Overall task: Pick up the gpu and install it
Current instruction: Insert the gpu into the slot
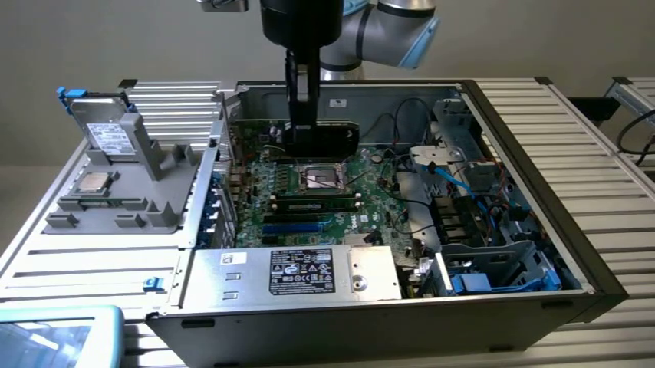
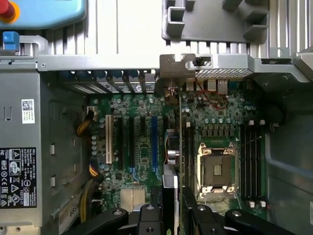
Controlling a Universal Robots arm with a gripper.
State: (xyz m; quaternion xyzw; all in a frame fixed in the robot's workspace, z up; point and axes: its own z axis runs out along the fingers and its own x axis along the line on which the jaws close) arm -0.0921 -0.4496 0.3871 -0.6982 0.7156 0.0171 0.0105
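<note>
Spotter: Claw hangs upper middle of the exterior view, straight down from your arm into the open computer case. It is closed partway, down onto the graphics card, which it grips by the upper edge.

Operator: How does the card sit?

Spotter: Upright on edge, black face to the camera, toward the back of the case and just above the processor socket. Your wrist view has the card edge-on, running between the blue slot and the socket, with the fingers pressed on either side. Its silver bracket is near the case's rear wall.

Operator: Seated in a slot?

Spotter: Cannot tell. You get no clean look at the lower edge against the motherboard.

Operator: What else is around it?

Spotter: One memory stick lies in its slot just below the socket in the exterior view. Lower middle of that frame you have the power supply. Outside the case, at the exterior view's left, a grey tray carries a square silver chip, well apart from the claw.
</note>
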